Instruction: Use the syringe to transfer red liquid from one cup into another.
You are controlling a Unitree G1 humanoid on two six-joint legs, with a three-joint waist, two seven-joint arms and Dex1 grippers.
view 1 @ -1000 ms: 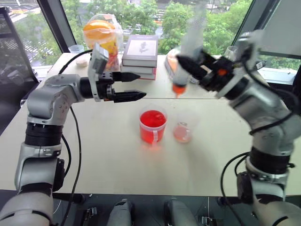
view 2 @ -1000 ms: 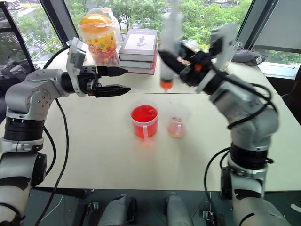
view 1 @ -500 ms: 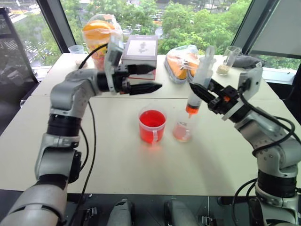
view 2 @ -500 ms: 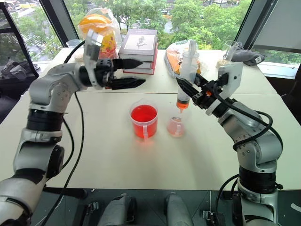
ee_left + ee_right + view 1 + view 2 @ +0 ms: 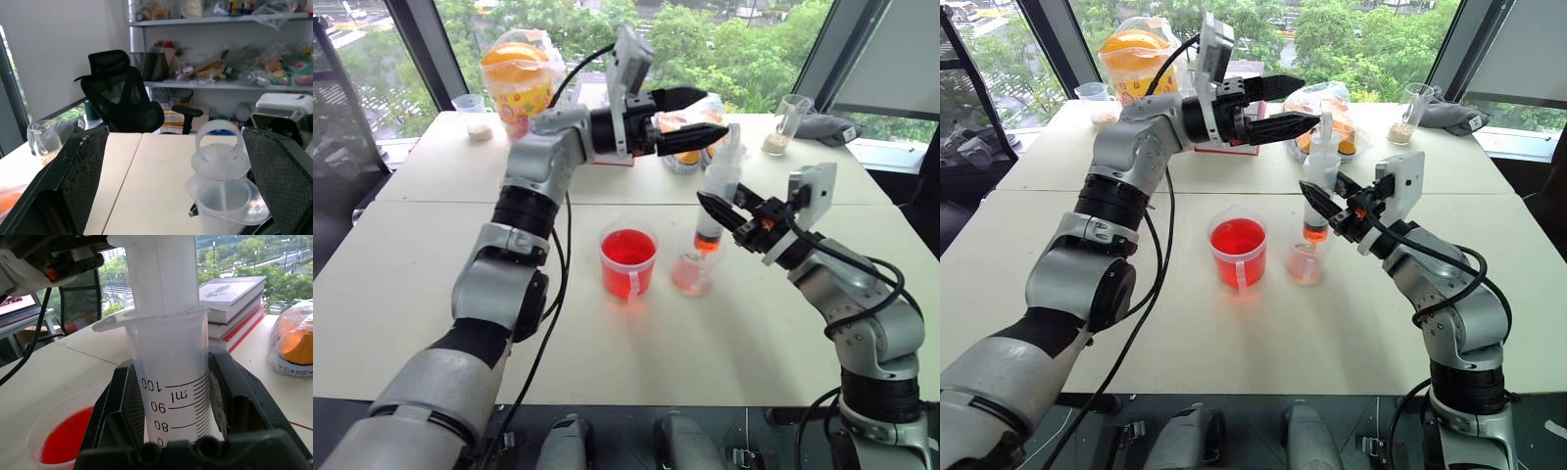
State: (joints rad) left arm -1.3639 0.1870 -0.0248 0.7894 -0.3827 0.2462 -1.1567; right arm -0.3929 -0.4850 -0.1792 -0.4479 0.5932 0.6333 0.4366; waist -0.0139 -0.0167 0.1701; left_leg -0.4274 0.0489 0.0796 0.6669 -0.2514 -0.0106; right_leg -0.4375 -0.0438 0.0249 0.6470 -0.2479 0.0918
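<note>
Right tool (image 5: 720, 209) clamps the upright large clear plastic syringe (image 5: 714, 201) — its plunger just beyond the open, empty left tool (image 5: 705, 116)'s fingertips.

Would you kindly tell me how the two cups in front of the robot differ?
The red cup is larger and holds deep, bright red liquid; the other cup is smaller, with only a shallow pale-pink layer at its base. The syringe, held upright in the right hand, stands over the smaller cup, while nothing is over the red cup. Both are clear plastic, upright on the table.
</note>
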